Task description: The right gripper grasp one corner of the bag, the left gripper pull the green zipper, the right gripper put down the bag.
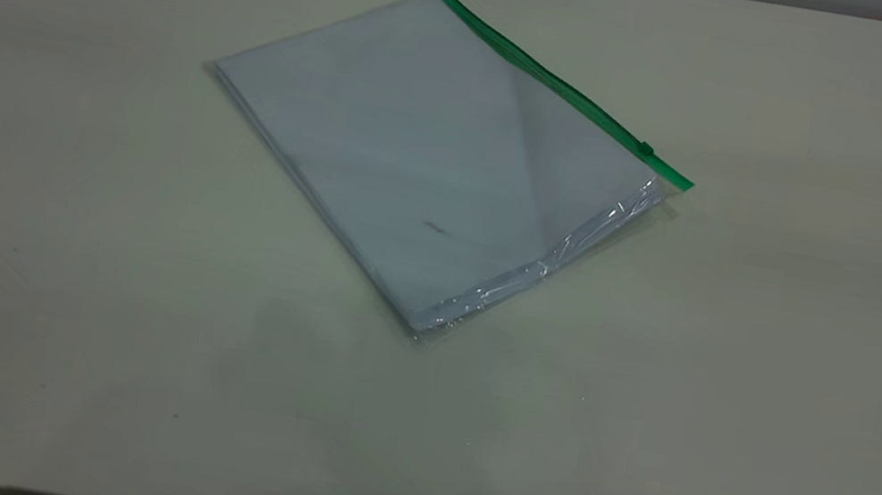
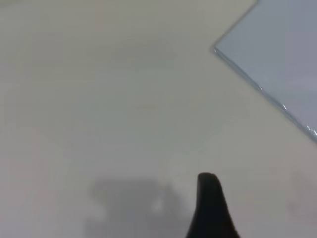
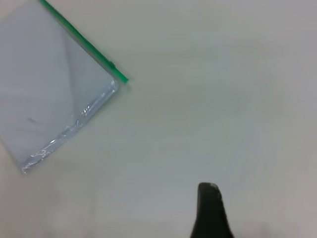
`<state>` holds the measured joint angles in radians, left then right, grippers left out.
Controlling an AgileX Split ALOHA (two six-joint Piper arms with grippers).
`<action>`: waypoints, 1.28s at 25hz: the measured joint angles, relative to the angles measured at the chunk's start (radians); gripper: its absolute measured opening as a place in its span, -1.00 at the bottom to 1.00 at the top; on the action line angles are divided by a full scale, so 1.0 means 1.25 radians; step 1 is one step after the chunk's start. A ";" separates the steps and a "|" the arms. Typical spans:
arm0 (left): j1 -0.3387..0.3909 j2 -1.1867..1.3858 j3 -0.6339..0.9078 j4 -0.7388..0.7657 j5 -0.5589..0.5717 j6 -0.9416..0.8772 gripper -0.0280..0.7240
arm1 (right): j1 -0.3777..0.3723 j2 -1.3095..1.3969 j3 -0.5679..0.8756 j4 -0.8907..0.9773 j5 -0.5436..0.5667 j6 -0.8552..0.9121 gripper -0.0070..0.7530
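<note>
even, soft overhead light, moderately dim, greenish-grey cast on the table. small specular glints on the crinkled plastic edge of the bag. diffuse dark shadow patch on the table at exterior left, fainter one at lower right. both wrist views soft and slightly blurred; the near finger is out of focus, blurry shadow beside it.

- From outside, neither of my arms shows; both lie beyond the picture's edges
- My left gripper shows as one dark fingertip cut off by the edge; whether it is open or closed I cannot tell
- My right gripper is the same: one tip only
- My left wrist camera catches only one corner of the bag; the green zipper runs out of my right wrist camera's picture
</note>
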<state>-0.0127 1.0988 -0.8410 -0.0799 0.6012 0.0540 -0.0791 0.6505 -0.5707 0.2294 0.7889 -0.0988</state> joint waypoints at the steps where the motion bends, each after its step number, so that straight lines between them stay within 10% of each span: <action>1: 0.000 0.032 -0.006 -0.001 -0.036 0.006 0.64 | 0.000 0.041 0.000 0.020 -0.019 -0.006 0.54; 8: 0.000 0.246 -0.028 -0.001 -0.256 0.026 0.64 | 0.000 0.332 0.000 0.223 -0.168 -0.178 0.54; 16: -0.003 0.441 -0.179 -0.001 -0.170 0.077 0.64 | 0.000 0.678 -0.016 0.561 -0.294 -0.617 0.54; 25: -0.099 0.637 -0.368 -0.042 -0.035 0.260 0.64 | 0.000 0.995 -0.162 0.974 -0.156 -1.113 0.54; 32: -0.144 0.732 -0.443 -0.118 0.008 0.346 0.64 | 0.001 1.196 -0.262 1.090 -0.079 -1.226 0.54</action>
<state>-0.1927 2.0138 -1.3944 -0.2274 0.6113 0.4868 -0.0782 2.1454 -0.8976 1.5915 0.6901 -1.6313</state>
